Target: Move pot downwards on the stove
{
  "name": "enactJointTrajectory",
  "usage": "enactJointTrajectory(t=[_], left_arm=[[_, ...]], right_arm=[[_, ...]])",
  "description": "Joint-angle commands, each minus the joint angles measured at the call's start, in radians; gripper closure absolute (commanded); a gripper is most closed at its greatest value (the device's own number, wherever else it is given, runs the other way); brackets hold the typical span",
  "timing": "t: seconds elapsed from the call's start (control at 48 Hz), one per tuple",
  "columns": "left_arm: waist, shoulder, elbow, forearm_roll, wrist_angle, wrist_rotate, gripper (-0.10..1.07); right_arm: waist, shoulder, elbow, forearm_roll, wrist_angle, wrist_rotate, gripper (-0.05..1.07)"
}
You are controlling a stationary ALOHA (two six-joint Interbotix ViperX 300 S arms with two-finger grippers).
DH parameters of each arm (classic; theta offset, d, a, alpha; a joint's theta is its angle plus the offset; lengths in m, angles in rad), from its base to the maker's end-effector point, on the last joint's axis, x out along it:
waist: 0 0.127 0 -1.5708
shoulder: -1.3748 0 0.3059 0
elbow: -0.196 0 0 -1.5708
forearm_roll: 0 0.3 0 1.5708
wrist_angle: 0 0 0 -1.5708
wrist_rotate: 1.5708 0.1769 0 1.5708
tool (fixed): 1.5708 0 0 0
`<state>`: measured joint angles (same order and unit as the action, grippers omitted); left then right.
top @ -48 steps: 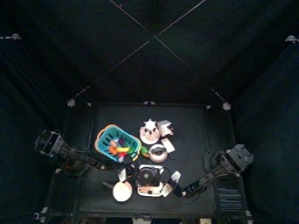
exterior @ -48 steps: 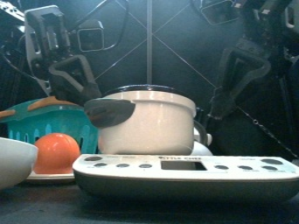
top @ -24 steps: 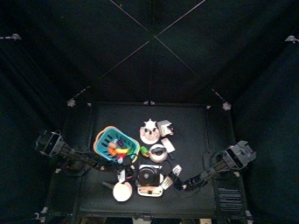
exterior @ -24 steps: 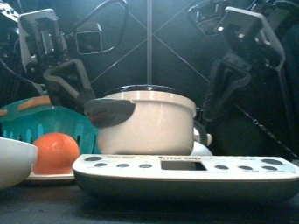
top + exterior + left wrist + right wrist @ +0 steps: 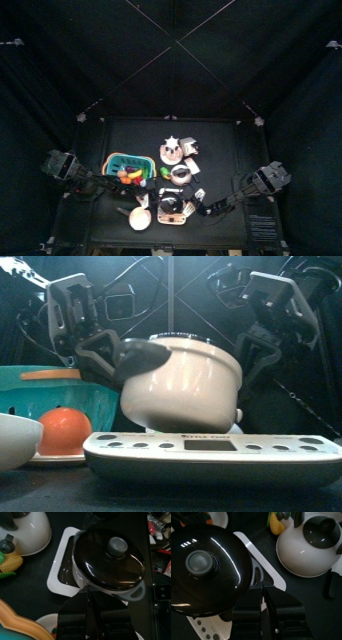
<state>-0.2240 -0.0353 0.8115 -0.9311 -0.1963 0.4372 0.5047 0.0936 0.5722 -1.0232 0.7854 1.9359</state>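
From the front I see the pot [image 5: 185, 378] tilted above the stove [image 5: 207, 456] — left gripper [image 5: 114, 351] at its left side, right gripper [image 5: 261, 351] at its right; the basket [image 5: 47, 391] sits left, behind an orange [image 5: 63, 428]

You have a dim pen, black curtains swallowing light. Overhead light glints off the pot [image 5: 204, 567] lid in wrist views. Front view: bluish backlight, the stove [image 5: 207, 456] near and slightly soft
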Motion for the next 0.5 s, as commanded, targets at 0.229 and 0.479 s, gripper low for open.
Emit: enactJointTrajectory(t=[0.229,0.479], left_arm=[[0.029,-0.006,-0.017,0.005,-0.008,0.003,0.52],[0.046,-0.008,-0.025,0.014,-0.008,0.005,0.52]], right_arm=[[0.015,-0.052,-0.014,0.014,0.107,-0.005,0.76],[0.043,-0.078,-0.014,0.014,0.121,-0.009,0.76]])
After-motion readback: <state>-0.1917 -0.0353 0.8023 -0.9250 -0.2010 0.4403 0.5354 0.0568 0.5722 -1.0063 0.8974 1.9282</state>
